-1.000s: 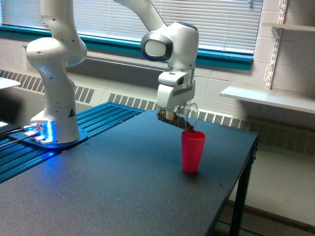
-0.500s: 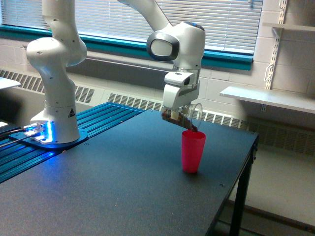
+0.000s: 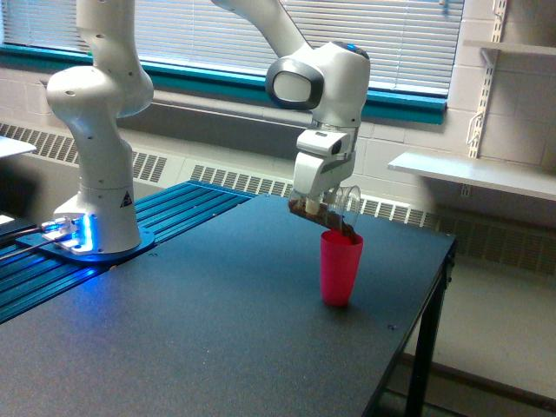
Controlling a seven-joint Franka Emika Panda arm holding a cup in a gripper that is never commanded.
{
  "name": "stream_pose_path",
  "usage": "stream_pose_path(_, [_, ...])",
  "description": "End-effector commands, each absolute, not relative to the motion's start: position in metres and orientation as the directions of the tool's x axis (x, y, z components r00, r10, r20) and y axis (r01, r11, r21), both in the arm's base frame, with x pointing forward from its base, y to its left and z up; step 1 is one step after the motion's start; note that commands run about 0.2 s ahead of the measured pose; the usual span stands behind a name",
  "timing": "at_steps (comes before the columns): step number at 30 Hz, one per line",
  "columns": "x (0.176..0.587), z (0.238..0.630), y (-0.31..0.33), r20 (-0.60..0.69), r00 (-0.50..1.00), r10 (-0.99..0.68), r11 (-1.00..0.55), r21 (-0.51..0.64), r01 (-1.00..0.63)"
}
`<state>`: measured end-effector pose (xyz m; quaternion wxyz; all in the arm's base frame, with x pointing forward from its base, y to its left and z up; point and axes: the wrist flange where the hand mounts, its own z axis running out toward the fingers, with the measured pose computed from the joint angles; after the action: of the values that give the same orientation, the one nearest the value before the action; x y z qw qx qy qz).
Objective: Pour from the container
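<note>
Jaws clamped on the container [image 3: 334,211], held by the gripper [image 3: 320,207] tipped over the pink cup [image 3: 340,268], rim near its mouth. Pour step looks underway; next likely calls for more tilt, lip kept above the cup.

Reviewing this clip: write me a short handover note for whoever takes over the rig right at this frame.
Hand: shut on the clear container, tipped on its side with its mouth over the pink cup.
Pink cup: upright on the black table, toward the exterior view's right edge.
Done: container brought over the cup and tilted; brown material sits at its lip.
Left: finish the pour, then level the container. How much has landed in the cup cannot be seen.
</note>
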<state>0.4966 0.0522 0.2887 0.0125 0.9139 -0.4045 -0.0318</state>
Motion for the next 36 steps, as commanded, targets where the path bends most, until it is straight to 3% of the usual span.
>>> stream_pose_path(1, [0.5003, 0.2905, 0.0549, -0.063, 0.685, -0.726, -0.688, 0.051, -0.724])
stream_pose_path(36, [0.5092, 0.2863, 0.0547, -0.113, 0.692, -0.713, -0.702, 0.099, -0.706])
